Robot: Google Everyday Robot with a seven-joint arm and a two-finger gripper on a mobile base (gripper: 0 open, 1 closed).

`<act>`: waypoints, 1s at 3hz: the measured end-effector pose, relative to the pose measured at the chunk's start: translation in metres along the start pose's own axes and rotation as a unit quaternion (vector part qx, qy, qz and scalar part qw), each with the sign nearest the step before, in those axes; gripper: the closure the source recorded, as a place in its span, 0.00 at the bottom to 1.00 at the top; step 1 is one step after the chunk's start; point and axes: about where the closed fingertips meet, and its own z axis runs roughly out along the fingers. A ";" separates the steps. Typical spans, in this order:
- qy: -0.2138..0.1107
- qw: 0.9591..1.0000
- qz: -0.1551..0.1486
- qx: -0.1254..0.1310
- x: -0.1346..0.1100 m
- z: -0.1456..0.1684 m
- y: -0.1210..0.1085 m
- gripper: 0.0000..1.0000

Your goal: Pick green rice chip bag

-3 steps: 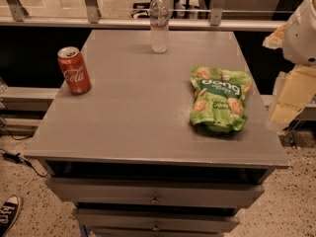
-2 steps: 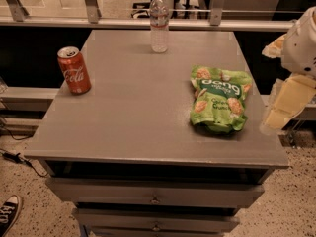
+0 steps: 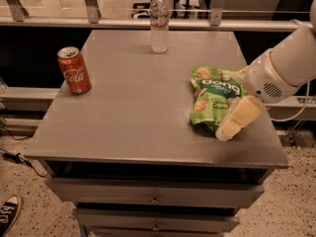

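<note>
On the table (image 3: 129,113), claw (image 3: 238,118) overlaps green rice chip bag (image 3: 211,96).

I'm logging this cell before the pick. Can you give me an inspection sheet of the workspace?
Surface: grey table, with drawers below.
Job's things: green chip bag, lying flat near the right edge.
Clutter: red soda can upright at left; water bottle upright at the back.
Grippers: end effector at the bag's front right corner; contact unclear.
Cables: floor cable at left; arm cable at right.
Surroundings: railing behind; shoe at bottom left.
</note>
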 end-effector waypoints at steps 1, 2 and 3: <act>-0.033 0.999 0.006 0.001 -0.012 0.024 -0.005 0.00; -0.044 0.999 -0.010 0.028 -0.018 0.038 -0.007 0.18; -0.050 0.997 -0.025 0.052 -0.022 0.045 -0.008 0.41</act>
